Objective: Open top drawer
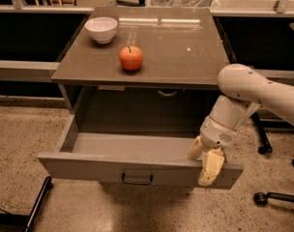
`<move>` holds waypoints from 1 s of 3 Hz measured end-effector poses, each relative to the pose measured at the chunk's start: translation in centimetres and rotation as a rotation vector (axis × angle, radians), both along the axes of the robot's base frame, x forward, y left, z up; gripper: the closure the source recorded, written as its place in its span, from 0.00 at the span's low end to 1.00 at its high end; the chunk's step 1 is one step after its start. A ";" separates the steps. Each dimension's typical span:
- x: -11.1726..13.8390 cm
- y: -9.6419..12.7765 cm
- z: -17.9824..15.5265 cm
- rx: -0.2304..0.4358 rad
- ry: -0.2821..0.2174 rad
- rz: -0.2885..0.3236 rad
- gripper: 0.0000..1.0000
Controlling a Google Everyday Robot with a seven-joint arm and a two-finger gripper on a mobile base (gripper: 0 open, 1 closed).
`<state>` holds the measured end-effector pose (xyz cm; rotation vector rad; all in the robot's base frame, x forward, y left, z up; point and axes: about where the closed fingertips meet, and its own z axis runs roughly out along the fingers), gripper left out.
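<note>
The top drawer (89, 170) stands pulled far out from under the grey-brown cabinet top (152, 66). Its pale grey inside shows, with a few pale things at the back. A small black bar handle (137, 180) sits at the centre of its front. My gripper (203, 161) hangs over the drawer's front rim near its right end, with one cream finger (211, 166) in front of the panel and the other (195, 149) inside. The two lower drawers are hidden beneath the open one.
A red apple (131, 58) and a white bowl (101, 29) stand on the cabinet top. Dark shelving flanks the cabinet on both sides. A chair base with castors (263, 197) stands on the speckled floor at the right. A black bar (36, 207) lies at the lower left.
</note>
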<state>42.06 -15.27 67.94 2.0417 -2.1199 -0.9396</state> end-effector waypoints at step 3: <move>-0.1 0.1 -0.2 0.016 0.010 0.010 0.18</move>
